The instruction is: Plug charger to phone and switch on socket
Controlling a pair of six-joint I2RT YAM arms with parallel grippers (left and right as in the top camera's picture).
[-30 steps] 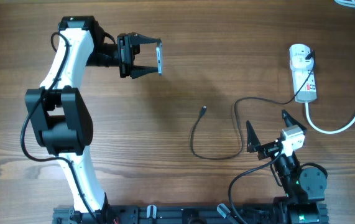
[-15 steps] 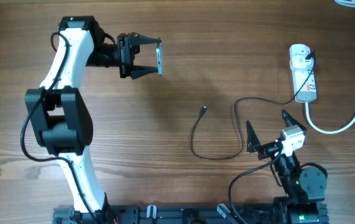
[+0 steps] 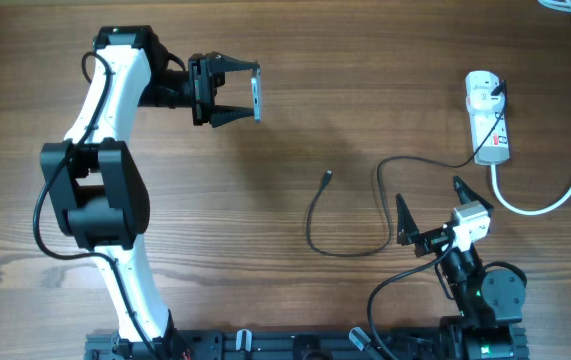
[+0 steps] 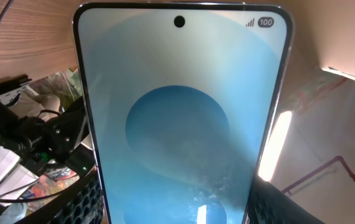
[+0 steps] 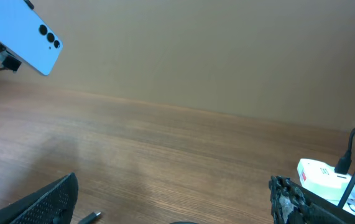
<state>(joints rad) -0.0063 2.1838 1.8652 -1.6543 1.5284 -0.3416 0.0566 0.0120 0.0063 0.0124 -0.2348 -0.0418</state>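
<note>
1. I hold the phone (image 3: 256, 97) in my left gripper (image 3: 251, 94), upper left of the frame.
2. The charger (image 3: 350, 254) loops from centre rightward to the socket (image 3: 487, 118), upper right.
3. My right gripper (image 3: 428, 193) sits lower right, just below that cable.

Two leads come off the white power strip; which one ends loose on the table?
The thin black cable, whose small connector tip lies free mid-table. The thick white cord runs off the overhead view's top-right corner instead.
</note>
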